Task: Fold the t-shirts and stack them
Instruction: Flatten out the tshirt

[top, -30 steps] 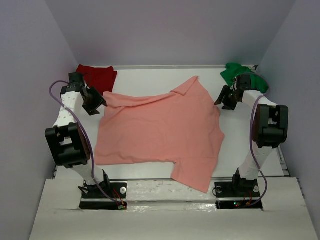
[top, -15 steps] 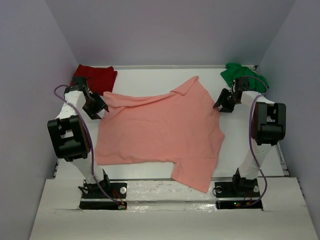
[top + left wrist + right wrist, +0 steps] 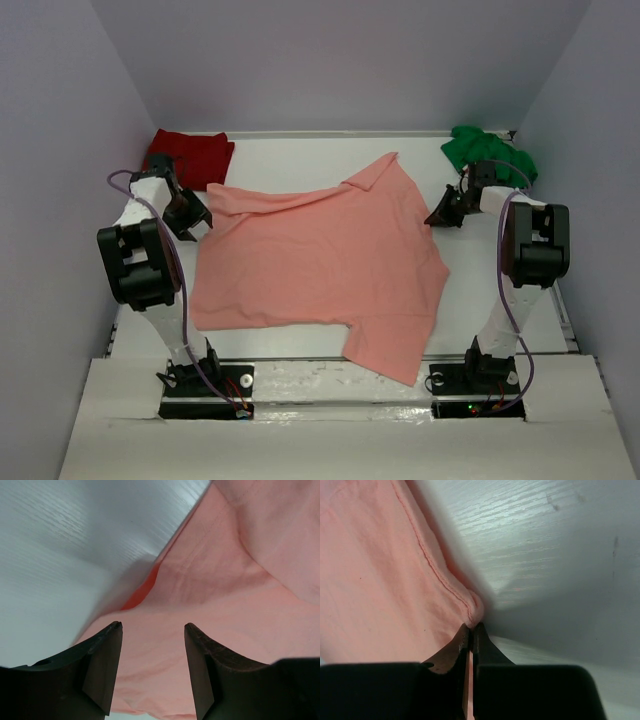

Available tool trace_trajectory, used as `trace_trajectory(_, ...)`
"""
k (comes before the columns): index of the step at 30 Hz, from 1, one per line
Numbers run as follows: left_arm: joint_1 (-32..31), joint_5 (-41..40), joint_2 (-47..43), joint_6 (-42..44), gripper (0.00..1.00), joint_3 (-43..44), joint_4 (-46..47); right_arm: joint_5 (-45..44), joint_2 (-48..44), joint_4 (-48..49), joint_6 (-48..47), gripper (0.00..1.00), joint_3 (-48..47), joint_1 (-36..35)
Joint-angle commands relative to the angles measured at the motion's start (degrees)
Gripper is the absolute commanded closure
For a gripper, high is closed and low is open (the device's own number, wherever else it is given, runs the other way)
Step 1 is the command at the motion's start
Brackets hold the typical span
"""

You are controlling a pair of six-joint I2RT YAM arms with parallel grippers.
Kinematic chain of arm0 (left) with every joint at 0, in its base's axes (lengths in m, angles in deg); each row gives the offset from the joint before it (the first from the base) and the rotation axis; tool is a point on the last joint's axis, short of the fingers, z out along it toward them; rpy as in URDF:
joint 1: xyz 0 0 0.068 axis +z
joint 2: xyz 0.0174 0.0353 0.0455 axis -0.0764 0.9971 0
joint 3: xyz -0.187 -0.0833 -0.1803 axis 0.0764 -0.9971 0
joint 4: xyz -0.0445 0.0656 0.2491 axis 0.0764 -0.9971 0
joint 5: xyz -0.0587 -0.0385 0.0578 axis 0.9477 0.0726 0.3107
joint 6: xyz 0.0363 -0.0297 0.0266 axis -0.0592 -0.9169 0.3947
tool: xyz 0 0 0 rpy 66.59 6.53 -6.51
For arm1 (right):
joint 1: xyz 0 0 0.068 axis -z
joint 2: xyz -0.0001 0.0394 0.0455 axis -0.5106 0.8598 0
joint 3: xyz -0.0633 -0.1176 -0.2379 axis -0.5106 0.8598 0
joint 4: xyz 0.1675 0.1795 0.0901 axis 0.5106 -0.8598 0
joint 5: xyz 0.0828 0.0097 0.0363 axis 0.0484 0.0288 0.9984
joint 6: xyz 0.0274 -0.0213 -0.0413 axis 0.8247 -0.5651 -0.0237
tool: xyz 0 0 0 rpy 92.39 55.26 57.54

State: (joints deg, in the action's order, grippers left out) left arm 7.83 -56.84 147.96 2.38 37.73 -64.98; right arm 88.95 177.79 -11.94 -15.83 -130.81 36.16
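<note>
Right jaws pinch the hem of the salmon-pink shirt [image 3: 320, 260] at two o'clock; left jaws stand spread over its ten o'clock edge.

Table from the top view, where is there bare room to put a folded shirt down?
The widest bare patch is the far strip of table between the dark red shirt and the green shirt, behind the salmon-pink shirt. A narrower strip runs right of it, beside the right arm. The left edge is crowded.
</note>
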Motion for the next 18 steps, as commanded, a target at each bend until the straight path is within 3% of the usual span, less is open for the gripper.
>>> trace_trajectory(1,1.94,-1.85,0.50,1.73,0.37,2.39,-1.66,0.40,1.38,-0.08,-0.29,1.00,1.07,-0.27)
trace_trajectory(9,2.73,-5.54,2.87,3.66,0.37,2.22,-1.93,0.84,0.24,-0.09,-0.38,1.00,0.37,-0.27)
trace_trajectory(18,2.65,0.87,5.25,2.96,0.39,-0.95,2.20,1.54,0.33,-0.79,-0.20,1.00,-1.39,-0.27)
